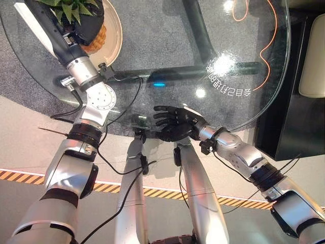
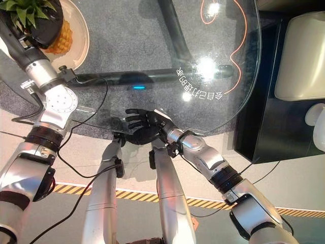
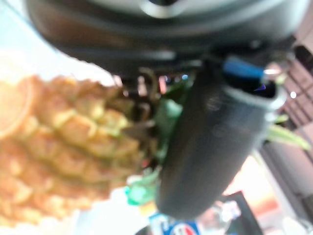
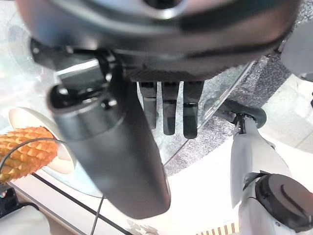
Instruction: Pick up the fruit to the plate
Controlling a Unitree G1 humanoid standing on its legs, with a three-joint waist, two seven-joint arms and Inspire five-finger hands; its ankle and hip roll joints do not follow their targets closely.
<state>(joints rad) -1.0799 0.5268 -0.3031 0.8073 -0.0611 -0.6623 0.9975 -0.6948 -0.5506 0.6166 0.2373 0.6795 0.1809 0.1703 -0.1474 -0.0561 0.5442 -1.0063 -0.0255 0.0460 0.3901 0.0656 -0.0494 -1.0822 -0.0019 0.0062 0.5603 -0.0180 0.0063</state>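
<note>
Pineapple over the cream plate, at about eleven o'clock on the round glass table. Green crown pointing toward twelve o'clock, orange body over the plate's inner part. Left hand placed over the crown end, dark bulk covering part of the body. In the left wrist view, thumb seen just beside the leaves, close against the scaly body; fingers hidden there, so impossible to say whether closed round the fruit or already loosened.

Right hand at the near edge of the table, about six o'clock, well apart from the plate. Fingers straight and relaxed, spread a little, holding nothing, also visible in the right wrist view.

Judged from this: fruit brought to the plate, but impossible to say whether already set down and let go. Left to do, probably: setting the fruit down and release of the crown, if still held, and withdrawal of the left arm without dragging the pineapple off the rim. No other fruit visible on the glass.
</note>
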